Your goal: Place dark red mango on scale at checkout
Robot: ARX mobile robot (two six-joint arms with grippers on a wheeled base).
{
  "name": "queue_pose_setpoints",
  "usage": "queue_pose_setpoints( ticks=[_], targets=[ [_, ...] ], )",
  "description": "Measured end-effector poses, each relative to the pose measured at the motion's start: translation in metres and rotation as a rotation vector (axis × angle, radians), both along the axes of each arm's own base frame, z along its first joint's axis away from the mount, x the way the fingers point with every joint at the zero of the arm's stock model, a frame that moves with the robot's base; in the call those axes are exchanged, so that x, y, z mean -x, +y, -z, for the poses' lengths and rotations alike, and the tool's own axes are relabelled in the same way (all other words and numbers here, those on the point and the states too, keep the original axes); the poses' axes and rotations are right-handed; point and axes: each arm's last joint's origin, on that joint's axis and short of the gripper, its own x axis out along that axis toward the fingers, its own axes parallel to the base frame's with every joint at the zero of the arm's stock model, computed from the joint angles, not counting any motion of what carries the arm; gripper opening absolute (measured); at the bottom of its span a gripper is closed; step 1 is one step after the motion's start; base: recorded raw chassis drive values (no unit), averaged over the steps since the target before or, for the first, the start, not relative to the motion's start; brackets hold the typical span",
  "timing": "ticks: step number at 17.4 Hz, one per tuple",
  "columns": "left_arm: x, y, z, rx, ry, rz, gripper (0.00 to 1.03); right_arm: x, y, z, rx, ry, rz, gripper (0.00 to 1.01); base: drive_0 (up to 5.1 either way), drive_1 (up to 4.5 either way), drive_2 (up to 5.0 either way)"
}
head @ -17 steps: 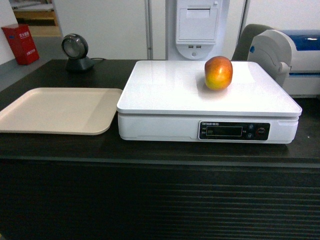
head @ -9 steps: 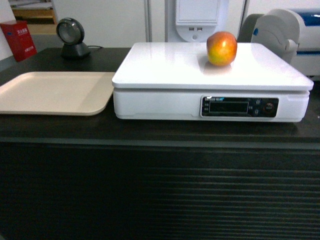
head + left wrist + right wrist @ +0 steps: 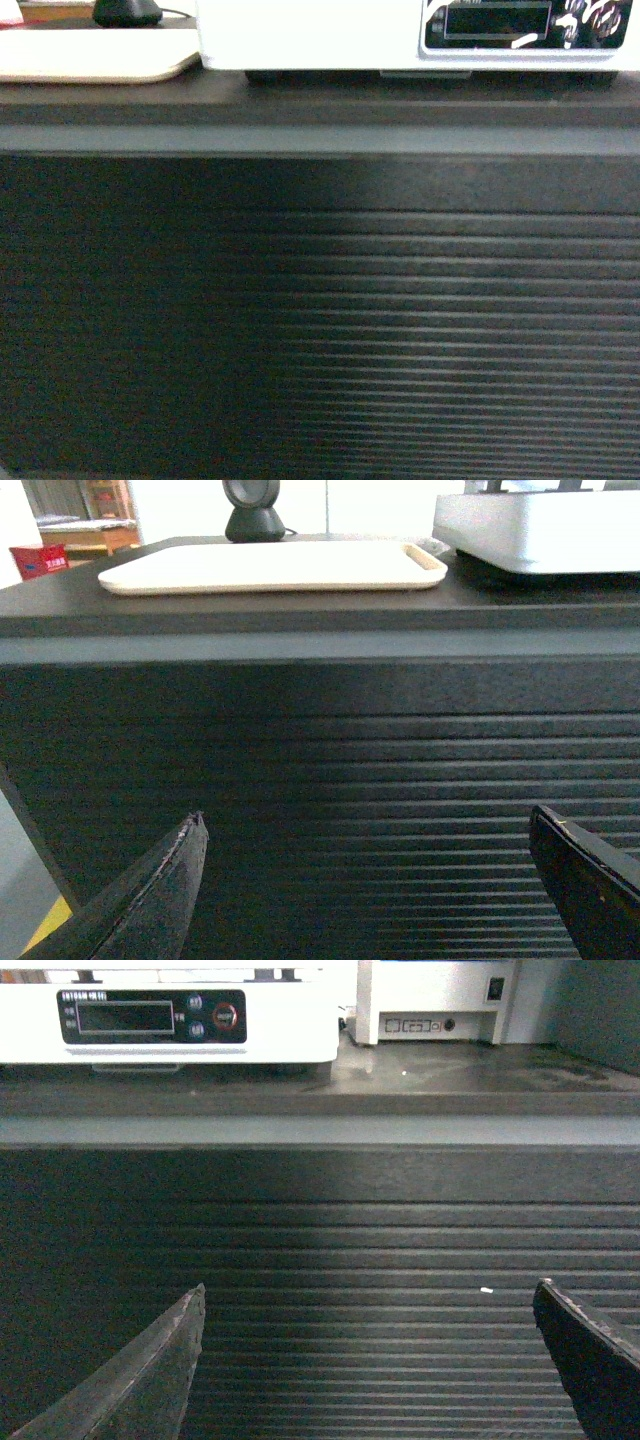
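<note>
Black ribbed checkout (image 3: 320,330), white scale (image 3: 300,35) above

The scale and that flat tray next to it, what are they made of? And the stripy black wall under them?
The scale looks like glossy white plastic, its casing smooth and bright. The tray seems matte beige plastic, with a moulded raised rim. The checkout front looks like dark ribbed panelling, faintly shiny along the ridges; whether plastic, metal or laminate, I cannot tell.

You saw the checkout (image 3: 320,300) carrying the scale (image 3: 310,35) at its front edge, a beige tray (image 3: 270,568) just beside it leftward, and a dark stand (image 3: 254,510) behind.
</note>
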Motion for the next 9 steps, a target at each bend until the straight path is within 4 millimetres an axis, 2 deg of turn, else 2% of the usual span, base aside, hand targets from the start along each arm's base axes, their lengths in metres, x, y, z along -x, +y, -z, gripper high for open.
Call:
queue_pose_setpoints(
  ticks=[9],
  targets=[
    [0.0000,0.0000,0.0001,0.000,0.001,0.000,0.98,0.0000,0.0000,-0.0001,0.000,-0.001,-0.001,0.98,0.0,0.00,0.0]
  ],
)
